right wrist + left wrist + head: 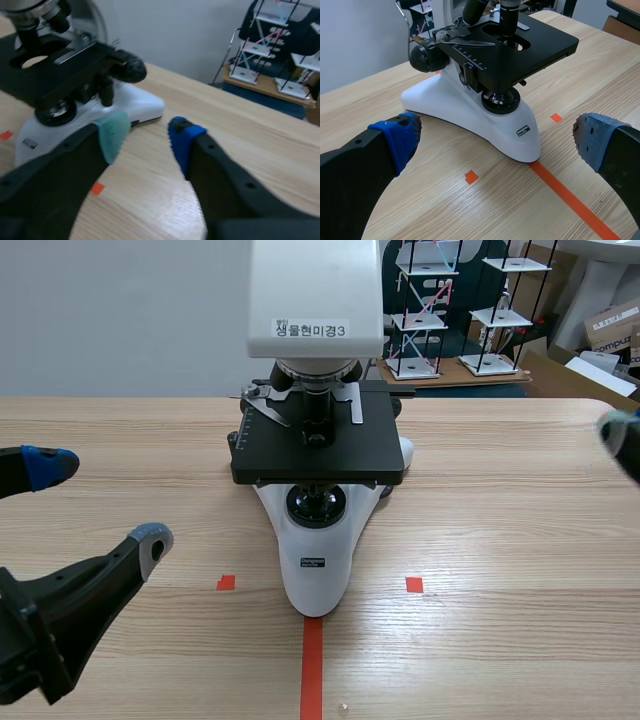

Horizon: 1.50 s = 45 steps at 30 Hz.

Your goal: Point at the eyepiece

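The microscope (pixel 318 540) stands on the surface (pixel 500 540) with its base toward me, so its white head (pixel 315 290) rises out of sight. The eyepiece shows in none of my views; I judge it sits above that head. My left hand (pixel 100 502) hangs low to the microscope's left, fingers spread wide, holding nothing. My right hand (pixel 147 137) is off to the microscope's right, well away from its focus knob (pixel 131 67), fingers parted more narrowly, also empty. Both sit out to the sides, so pointing calls for one to rise well above the stage (pixel 318 445).
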Available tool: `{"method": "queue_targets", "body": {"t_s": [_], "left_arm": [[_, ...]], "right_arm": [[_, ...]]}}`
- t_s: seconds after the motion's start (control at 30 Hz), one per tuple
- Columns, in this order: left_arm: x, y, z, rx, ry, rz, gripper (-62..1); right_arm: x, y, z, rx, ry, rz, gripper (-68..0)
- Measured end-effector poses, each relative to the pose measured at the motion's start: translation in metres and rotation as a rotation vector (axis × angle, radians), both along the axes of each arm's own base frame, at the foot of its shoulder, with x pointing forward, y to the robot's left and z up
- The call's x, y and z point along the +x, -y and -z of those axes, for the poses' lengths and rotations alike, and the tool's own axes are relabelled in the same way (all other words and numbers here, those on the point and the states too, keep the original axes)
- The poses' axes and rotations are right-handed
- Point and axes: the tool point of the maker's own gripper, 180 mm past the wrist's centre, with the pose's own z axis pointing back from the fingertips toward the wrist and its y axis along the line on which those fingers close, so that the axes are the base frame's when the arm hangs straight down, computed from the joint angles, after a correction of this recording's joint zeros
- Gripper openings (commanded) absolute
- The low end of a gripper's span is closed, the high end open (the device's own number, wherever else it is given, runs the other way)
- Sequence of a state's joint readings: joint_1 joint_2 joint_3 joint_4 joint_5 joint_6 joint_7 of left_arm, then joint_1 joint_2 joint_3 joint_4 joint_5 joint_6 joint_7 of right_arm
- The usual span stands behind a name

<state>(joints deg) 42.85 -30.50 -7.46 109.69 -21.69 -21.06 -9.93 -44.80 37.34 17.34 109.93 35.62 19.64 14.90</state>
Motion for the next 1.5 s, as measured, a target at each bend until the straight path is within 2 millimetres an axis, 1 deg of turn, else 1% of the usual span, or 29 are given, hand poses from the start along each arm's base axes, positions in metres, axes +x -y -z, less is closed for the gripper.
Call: {"method": "queue_targets", "body": {"t_s": [0.07,0.1,0.23,0.3,0.33,0.37,0.5,0.6,0.8,0.9,0.97,1.07,1.1,1.17,1.37,1.43,1.5], "left_arm": [[0.0,0.0,0.0,0.0,0.0,0.0,1.4],[0.0,0.0,0.0,0.0,0.0,0.0,1.4],[0.0,0.0,0.0,0.0,0.0,0.0,1.4],[0.0,0.0,0.0,0.0,0.0,0.0,1.4],[0.0,0.0,0.0,0.0,0.0,0.0,1.4],[0.0,0.0,0.0,0.0,0.0,0.0,1.4],[0.0,0.0,0.0,0.0,0.0,0.0,1.4],[0.0,0.0,0.0,0.0,0.0,0.0,1.4],[0.0,0.0,0.0,0.0,0.0,0.0,1.4],[0.0,0.0,0.0,0.0,0.0,0.0,1.4],[0.0,0.0,0.0,0.0,0.0,0.0,1.4],[0.0,0.0,0.0,0.0,0.0,0.0,1.4],[0.0,0.0,0.0,0.0,0.0,0.0,1.4],[0.0,0.0,0.0,0.0,0.0,0.0,1.4],[0.0,0.0,0.0,0.0,0.0,0.0,1.4],[0.0,0.0,0.0,0.0,0.0,0.0,1.4],[0.0,0.0,0.0,0.0,0.0,0.0,1.4]], "right_arm": [[0.004,0.012,-0.009,-0.03,0.026,0.025,-62.9],[0.005,0.017,-0.012,-0.046,0.033,0.039,-64.3],[0.013,0.037,-0.023,-0.088,0.041,0.101,-65.6],[0.021,0.042,-0.024,-0.082,0.016,0.121,-65.6],[0.026,0.042,-0.027,-0.073,0.007,0.122,-65.6],[0.03,0.041,-0.034,-0.056,0.02,0.117,-65.6],[0.05,0.039,-0.07,-0.002,0.089,0.101,-65.6],[0.06,0.038,-0.092,-0.014,0.148,0.09,-65.6],[0.075,0.041,-0.124,-0.059,0.209,0.104,-66.1],[0.08,0.032,-0.138,-0.09,0.23,0.066,-66.1],[0.086,0.031,-0.147,-0.1,0.238,0.067,-66.1],[0.096,0.036,-0.159,-0.096,0.264,0.082,-66.1],[0.1,0.04,-0.162,-0.08,0.267,0.09,-66.1],[0.11,0.047,-0.161,-0.059,0.256,0.108,-66.1],[0.142,0.065,-0.136,-0.014,0.178,0.148,-66.1],[0.151,0.065,-0.135,-0.004,0.172,0.142,-66.1],[0.157,0.057,-0.139,-0.01,0.177,0.102,-66.1]]}}
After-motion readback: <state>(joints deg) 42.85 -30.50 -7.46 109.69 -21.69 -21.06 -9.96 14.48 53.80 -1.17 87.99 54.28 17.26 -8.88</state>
